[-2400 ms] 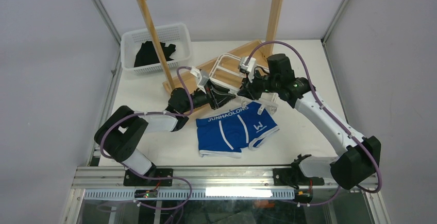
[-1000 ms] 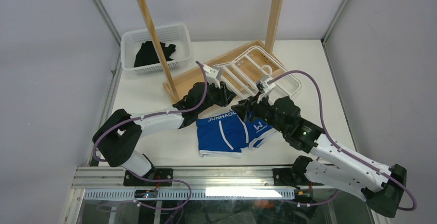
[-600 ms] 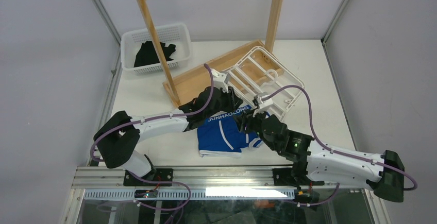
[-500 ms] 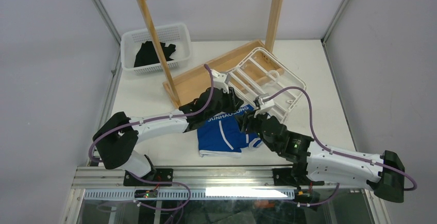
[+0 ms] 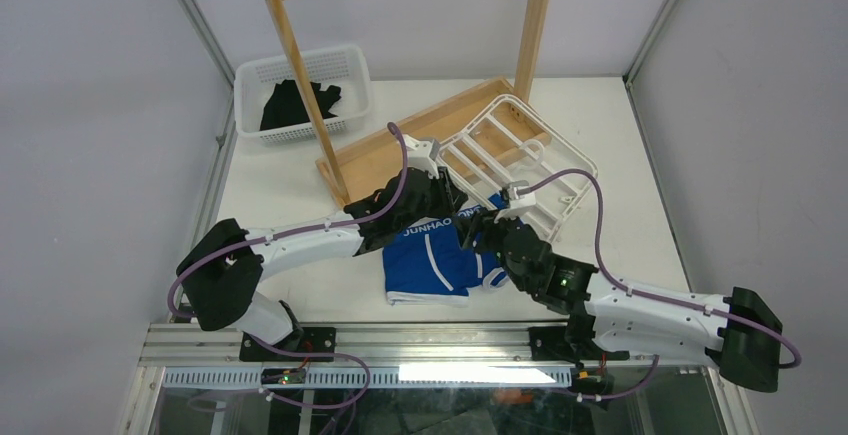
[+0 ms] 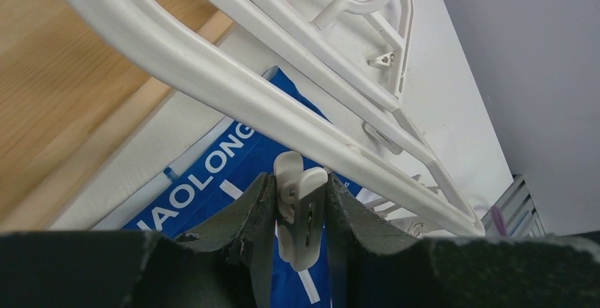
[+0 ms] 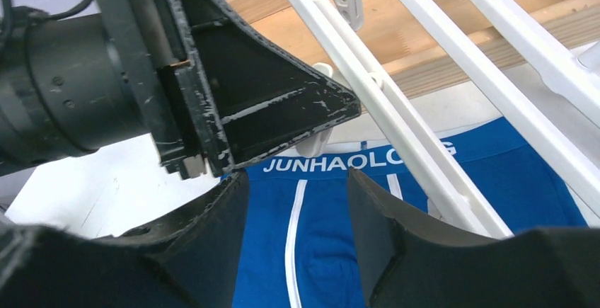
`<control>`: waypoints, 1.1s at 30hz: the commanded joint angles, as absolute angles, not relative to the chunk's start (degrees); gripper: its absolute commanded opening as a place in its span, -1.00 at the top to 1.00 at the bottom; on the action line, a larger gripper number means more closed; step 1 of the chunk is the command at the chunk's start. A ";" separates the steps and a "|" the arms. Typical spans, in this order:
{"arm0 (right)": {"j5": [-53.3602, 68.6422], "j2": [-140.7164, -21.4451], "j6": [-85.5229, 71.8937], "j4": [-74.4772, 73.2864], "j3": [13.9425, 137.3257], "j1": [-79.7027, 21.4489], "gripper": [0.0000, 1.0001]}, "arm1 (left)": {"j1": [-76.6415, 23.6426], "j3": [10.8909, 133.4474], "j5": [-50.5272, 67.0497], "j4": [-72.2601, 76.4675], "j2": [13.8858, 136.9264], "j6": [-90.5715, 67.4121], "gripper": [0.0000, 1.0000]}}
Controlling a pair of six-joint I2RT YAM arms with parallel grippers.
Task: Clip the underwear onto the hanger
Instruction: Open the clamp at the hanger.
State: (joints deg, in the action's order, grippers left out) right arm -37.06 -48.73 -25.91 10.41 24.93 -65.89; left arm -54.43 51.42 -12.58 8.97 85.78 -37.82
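The blue underwear (image 5: 432, 263) lies flat on the table, its lettered waistband toward the back. The white hanger (image 5: 520, 150) rests tilted over the wooden base, its near edge above the waistband (image 6: 205, 187). My left gripper (image 5: 457, 202) is shut on a small white clip (image 6: 298, 230) that hangs from the hanger's near bar (image 6: 233, 88), just over the waistband. My right gripper (image 7: 297, 178) stands open right above the underwear (image 7: 495, 180), with the blue cloth and a white stripe showing between its fingers. It sits beside the left gripper's finger (image 7: 269, 110).
A tall wooden rack (image 5: 300, 65) stands on a wooden base board (image 5: 380, 155) at the back. A white basket (image 5: 345, 60) with a black garment (image 5: 290, 105) is at the back left. Metal frame rails run along the table's sides.
My right arm has swung from the hanger down and toward the front over the underwear, and its jaws have widened. The left gripper has shifted slightly right with the clip, and the hanger has tipped with it.
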 commanded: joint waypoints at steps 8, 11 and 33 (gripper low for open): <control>-30.55 -52.41 -32.34 18.56 23.97 -59.50 -0.12 | -55.44 54.09 -12.44 11.52 82.37 -39.51 1.00; -28.65 -53.67 -32.17 20.50 23.75 -58.56 -0.12 | -55.54 54.31 -11.90 11.54 82.60 -39.47 1.00; -28.19 -60.22 -31.43 38.36 18.83 -54.23 0.06 | -55.94 53.43 -9.50 11.52 82.89 -41.65 1.00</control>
